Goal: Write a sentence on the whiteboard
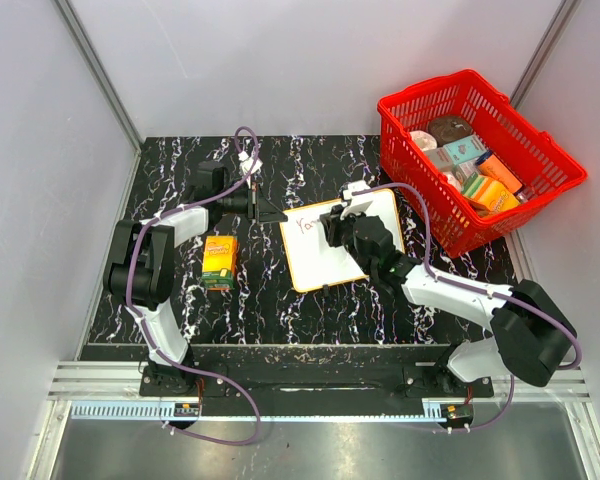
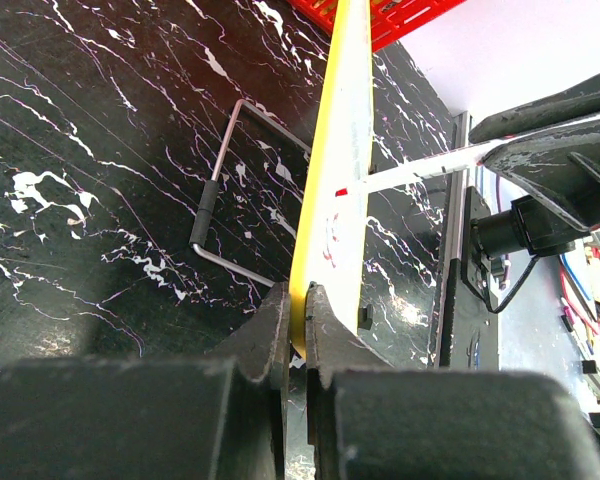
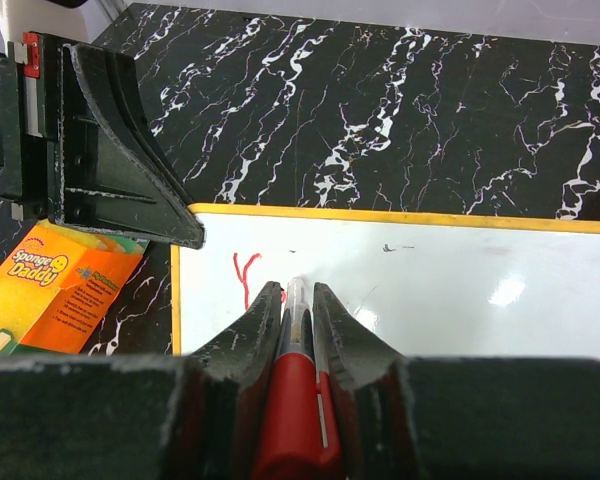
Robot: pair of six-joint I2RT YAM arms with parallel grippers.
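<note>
Robot test cell in a lab: black marble-pattern table (image 1: 310,300) enclosed by plain grey panels (image 1: 40,180) w/ aluminium corner posts (image 1: 98,72). Two arms bolted to a slotted rail (image 1: 310,382) at near edge, cables exposed; red basket (image 1: 540,150) far right.

Two white-and-black arms, purple cables, black wedge-fingered left end effector (image 1: 270,213) and right end effector (image 1: 332,226).

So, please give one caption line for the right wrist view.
Right gripper holds a red marker on the whiteboard, beside first red stroke.
</note>
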